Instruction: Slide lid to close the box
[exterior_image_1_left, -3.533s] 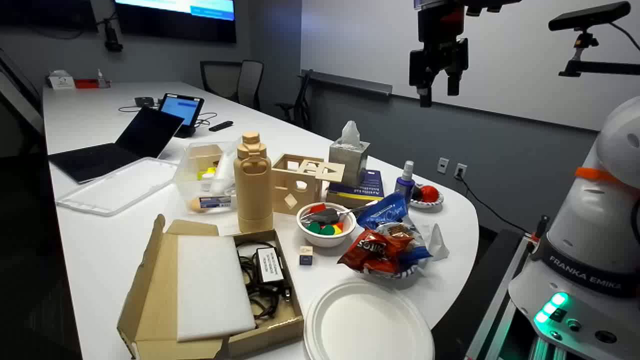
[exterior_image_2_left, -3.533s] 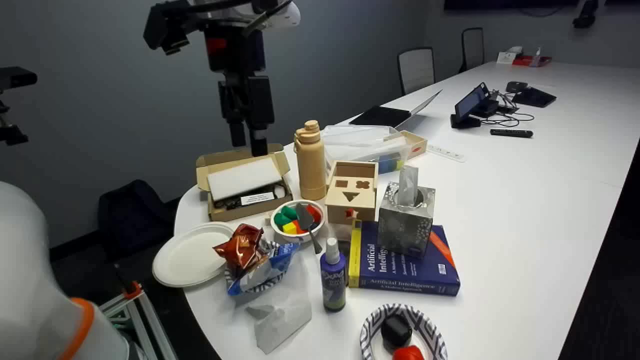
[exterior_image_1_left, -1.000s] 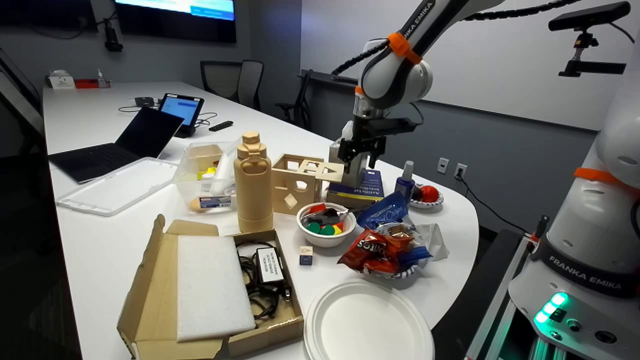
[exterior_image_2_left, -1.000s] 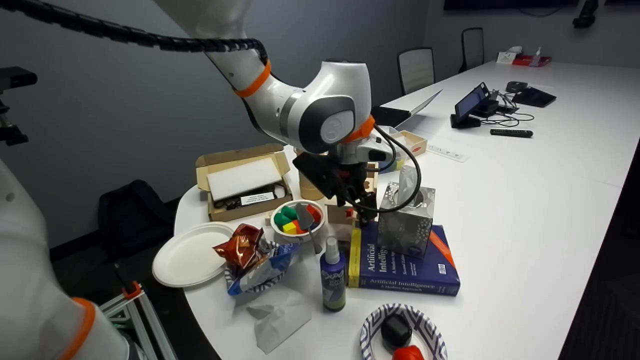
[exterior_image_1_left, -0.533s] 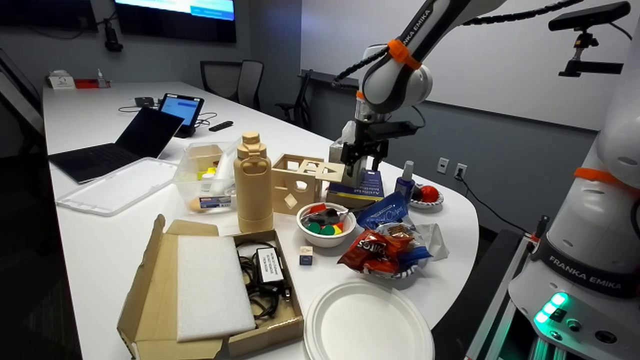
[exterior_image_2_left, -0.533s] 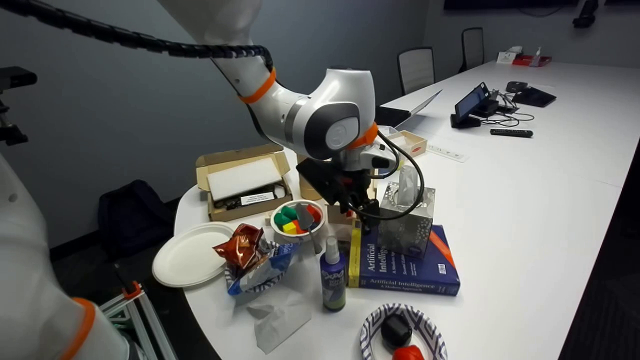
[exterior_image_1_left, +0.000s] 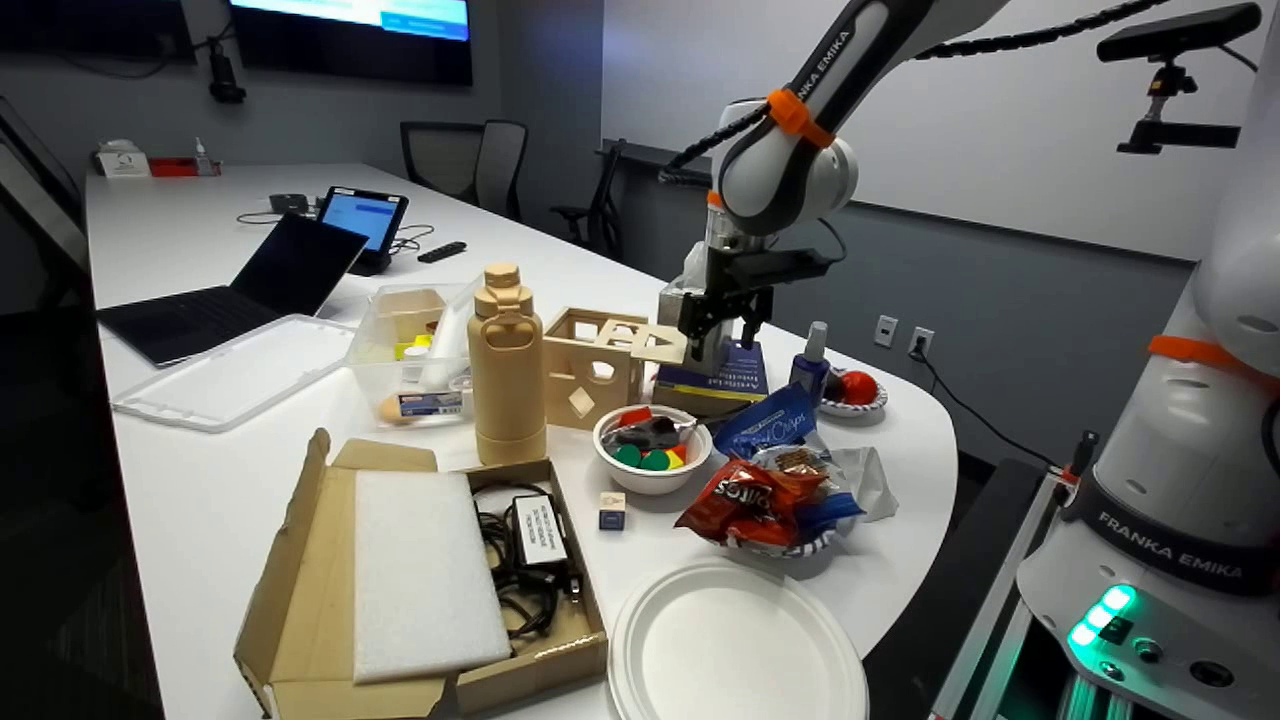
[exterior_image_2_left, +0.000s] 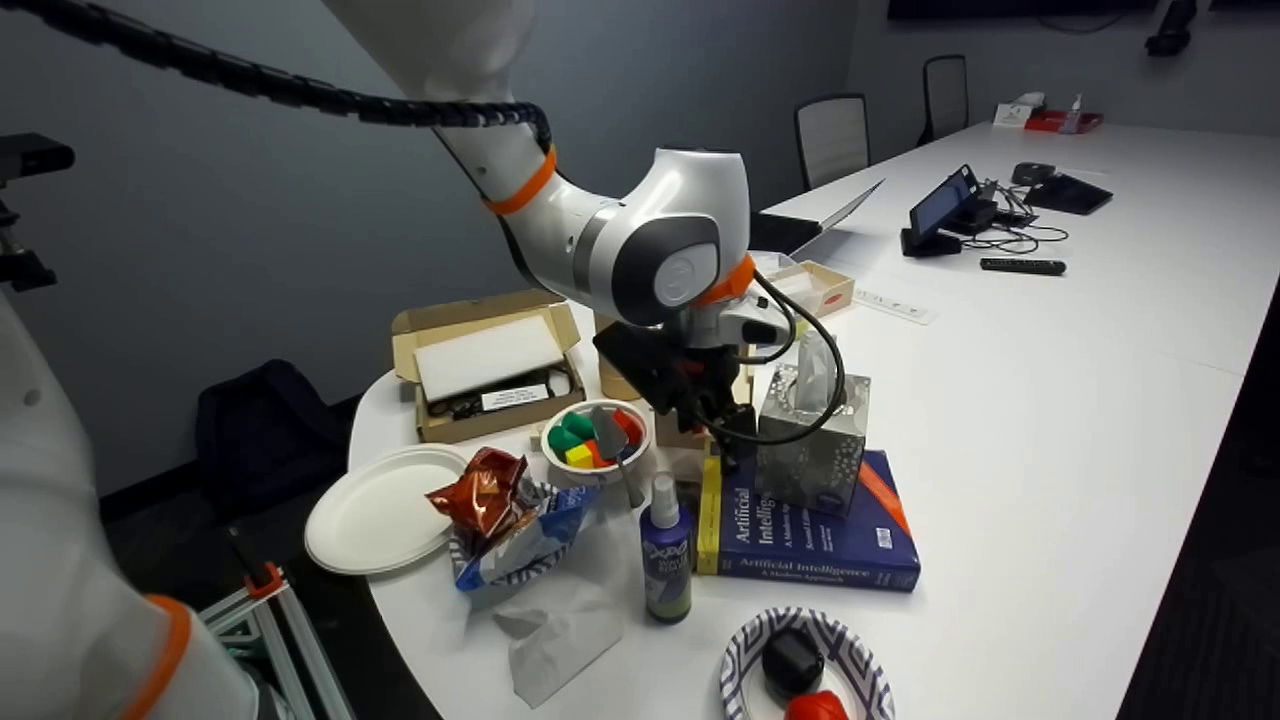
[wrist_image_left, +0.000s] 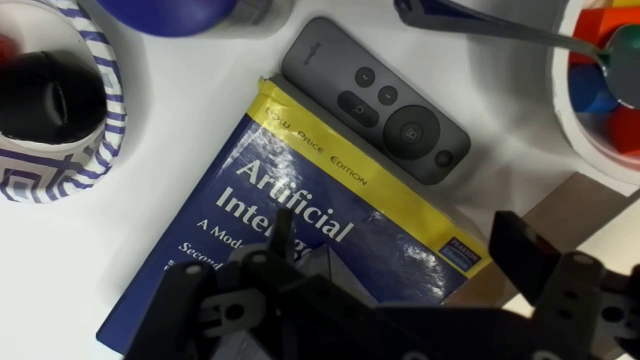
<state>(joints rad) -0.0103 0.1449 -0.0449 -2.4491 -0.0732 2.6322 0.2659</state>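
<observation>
My gripper (wrist_image_left: 402, 235) is released — fingers (wrist_image_left: 522, 255) spread apart, nothing pinched between them — and it hangs over the book (wrist_image_left: 310, 200), near the tissue box (exterior_image_2_left: 815, 450). I take this place to be chosen for a push: in an exterior view I am just beyond the jutting part of the lid (exterior_image_1_left: 640, 340), so a move toward the box (exterior_image_1_left: 563, 378) should drive the lid home. Whether a finger touches the lid I cannot tell; the wrist view shows pale wood only at the lower right, partly behind one finger, and in an exterior view my arm (exterior_image_2_left: 670, 260) hides most of the box.

The lid lies across the top of the box, partly inserted, its outer part overhanging the wall on my side. I see no prop under that overhang, so I judge that grooves in the walls hold it level. The overhang gives me an edge to press on; the uncovered stretch of the box's top, at the opposite end, is what remains to close.

The lid points out of the box toward me and the tissue box. Its long axis, as I read it, follows the sliding line — in an exterior view, left to right, with the free end (exterior_image_1_left: 680, 350) at the right. Closing calls for travel back along that line; a skewed push could jam it.
</observation>
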